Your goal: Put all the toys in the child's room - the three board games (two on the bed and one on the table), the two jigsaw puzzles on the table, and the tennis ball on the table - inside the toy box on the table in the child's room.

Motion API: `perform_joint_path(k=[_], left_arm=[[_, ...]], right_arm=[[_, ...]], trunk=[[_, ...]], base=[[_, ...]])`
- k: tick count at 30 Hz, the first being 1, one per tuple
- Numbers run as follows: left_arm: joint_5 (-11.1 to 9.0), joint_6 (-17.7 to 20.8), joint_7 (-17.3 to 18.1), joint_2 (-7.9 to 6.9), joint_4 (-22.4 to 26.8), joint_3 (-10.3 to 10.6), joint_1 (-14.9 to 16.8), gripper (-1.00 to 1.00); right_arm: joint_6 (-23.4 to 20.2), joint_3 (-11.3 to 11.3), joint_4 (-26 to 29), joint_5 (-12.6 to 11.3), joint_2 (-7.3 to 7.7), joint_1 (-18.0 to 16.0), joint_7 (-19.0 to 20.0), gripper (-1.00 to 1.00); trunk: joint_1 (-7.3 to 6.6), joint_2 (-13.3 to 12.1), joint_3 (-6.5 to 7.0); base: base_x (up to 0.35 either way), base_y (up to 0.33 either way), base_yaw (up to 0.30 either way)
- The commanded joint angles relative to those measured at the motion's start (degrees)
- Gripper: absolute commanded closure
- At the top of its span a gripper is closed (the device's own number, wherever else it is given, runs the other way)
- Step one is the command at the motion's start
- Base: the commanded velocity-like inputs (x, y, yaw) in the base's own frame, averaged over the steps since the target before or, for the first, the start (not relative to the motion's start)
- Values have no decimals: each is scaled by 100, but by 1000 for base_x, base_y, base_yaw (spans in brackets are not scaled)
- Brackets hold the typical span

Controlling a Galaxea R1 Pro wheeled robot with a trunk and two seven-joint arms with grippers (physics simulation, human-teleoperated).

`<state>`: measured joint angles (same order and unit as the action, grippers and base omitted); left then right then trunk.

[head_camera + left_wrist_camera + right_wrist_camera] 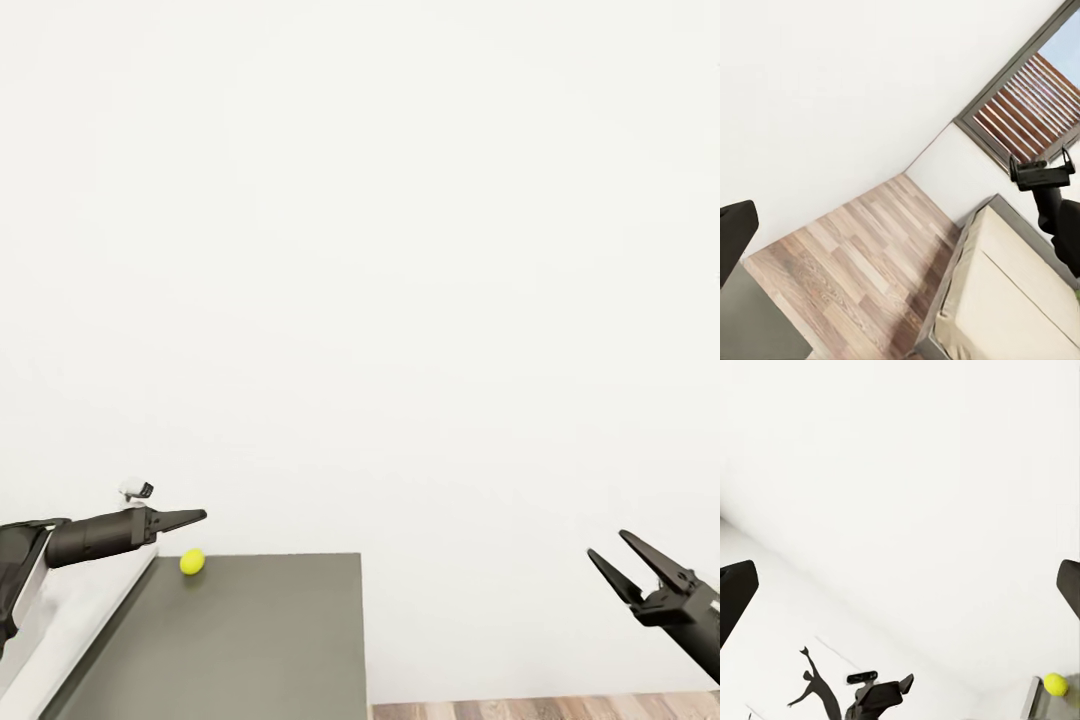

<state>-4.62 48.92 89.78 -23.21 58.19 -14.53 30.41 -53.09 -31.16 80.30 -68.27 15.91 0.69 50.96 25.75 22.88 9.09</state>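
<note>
Head and right-wrist views sharing tennis ball (192,562)

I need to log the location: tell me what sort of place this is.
Probably a bedroom, likely a child's: a low bed with a beige mattress on a wood-plank floor, a sports-silhouette picture on the white wall, and a tennis ball on a grey table.

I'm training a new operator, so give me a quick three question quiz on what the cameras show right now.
1. True or false: the tennis ball rests on the dark grey surface.
2. Which gripper is nearer the ball: A, left gripper, or B, right gripper?
3. In the left wrist view, what furniture stands on the wood floor?

Key: 1 true. 2 A. 3 the bed.
</note>
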Motion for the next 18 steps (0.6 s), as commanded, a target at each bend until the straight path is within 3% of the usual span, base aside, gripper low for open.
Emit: perform_joint_path(k=[1,10,12,15,18], left_arm=[[2,61,22,-3,0,1,0,-100],[13,87,22,-2,-25,-9,0,-100],[13,107,-221,-1,-37,-16,2,-100],[3,135,-849,0,-60,-27,23,-100],[-5,148,-1753,9,-147,-26,58,-100]], right_arm=[[-26,0,-8,-11,3,1,-26,-100],[-58,19,-15,-3,53,-3,-908,-100],[-69,25,-14,30,70,-9,-1201,-100],[-113,29,-16,265,101,-16,-1800,-100],[-140,30,-11,734,117,-20,-2453,-100]], trunk=[[3,4,-9],[3,4,-83],[3,4,-100],[3,4,-126],[3,4,-152]], base=[[138,0,-162],[31,0,-149],[3,0,-132],[1,0,-120],[0,0,-80]])
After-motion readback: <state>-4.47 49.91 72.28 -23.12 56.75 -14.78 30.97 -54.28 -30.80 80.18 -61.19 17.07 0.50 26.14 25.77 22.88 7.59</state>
